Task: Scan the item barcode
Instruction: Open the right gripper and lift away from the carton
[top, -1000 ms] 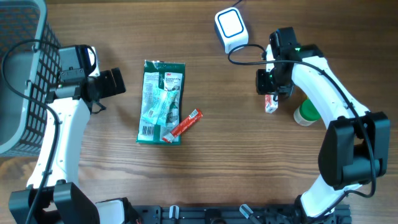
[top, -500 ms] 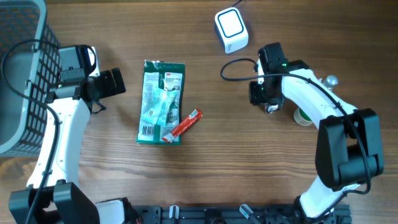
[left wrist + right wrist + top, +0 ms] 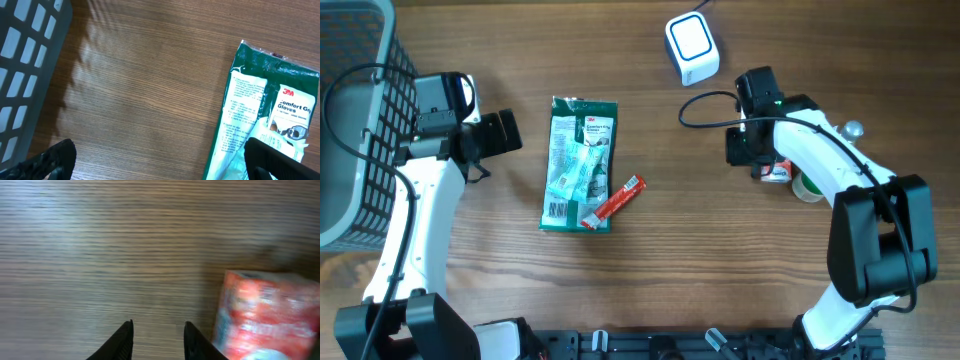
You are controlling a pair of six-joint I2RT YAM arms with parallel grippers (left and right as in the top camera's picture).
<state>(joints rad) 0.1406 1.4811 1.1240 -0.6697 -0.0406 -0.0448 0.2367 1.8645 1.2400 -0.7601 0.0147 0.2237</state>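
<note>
Though blurred and cut off at the bottom edge of the right wrist view, plainly a red and white packet, lying flat on the wooden table. Too fuzzy to read the print or find a barcode. Just left of it, the two dark tips of the right gripper, close together, with only bare wood in the narrow gap and nothing held. Hard to tell whether the nearer tip touches the packet.

Seen from overhead, the same packet looks tiny, peeking out beside the right gripper and partly tucked under the white arm. Right next to it, a green round thing, half hidden by that arm, so no telling what kind of thing. Only in this view: the white scanner, up near the far edge of the table, well apart from the packet.

In the left wrist view, just the dark tips of the left gripper, one in each bottom corner, spread wide and holding nothing. Green glove pack cut off at the right and bottom. Grey basket only a corner.

From overhead, the whole glove pack, plus a thin red stick packet lying across its lower right corner, out of sight for the wrist camera. Basket cut off there by the left edge.
</note>
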